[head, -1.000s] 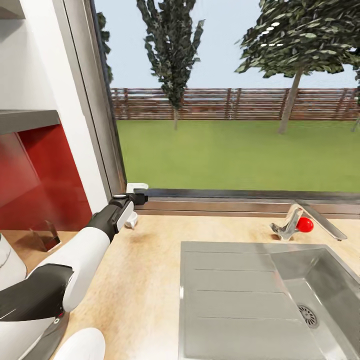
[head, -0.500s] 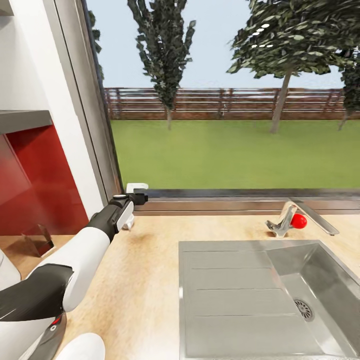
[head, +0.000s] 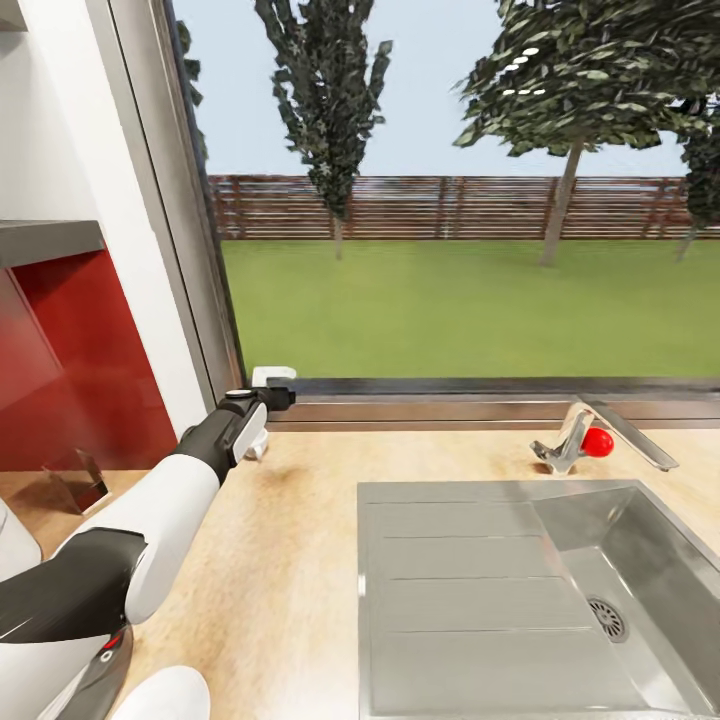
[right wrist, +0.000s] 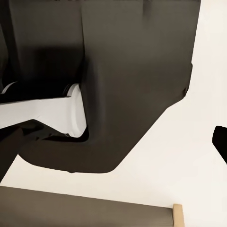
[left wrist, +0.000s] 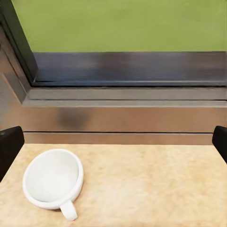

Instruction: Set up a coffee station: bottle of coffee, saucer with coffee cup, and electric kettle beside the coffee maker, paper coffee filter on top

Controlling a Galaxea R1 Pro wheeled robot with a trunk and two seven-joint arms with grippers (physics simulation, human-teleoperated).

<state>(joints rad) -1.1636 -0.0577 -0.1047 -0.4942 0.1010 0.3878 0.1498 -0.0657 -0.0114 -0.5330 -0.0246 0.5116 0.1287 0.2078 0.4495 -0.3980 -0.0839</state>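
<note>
- We see the left arm reaching forward over the kitchen countertop toward the window sill, with the left gripper near the corner where the window frame meets the counter.
- In the left wrist view, the coffee cup lies on the light-wood surface, its handle pointing toward the camera.
- The two dark fingertips sit at the far edges of that view, spread wide apart with nothing held between them.
- The cup rests beyond the fingertips, toward the left side of that view, apart from both fingers.
- The cup sits near the window frame's lower rail, apart from it.
- In the head view, the steel sink and its tap with a red knob lie well apart from the cup.
- The right wrist view shows dark and white robot parts; we cannot tell how the right gripper's fingers stand.
</note>
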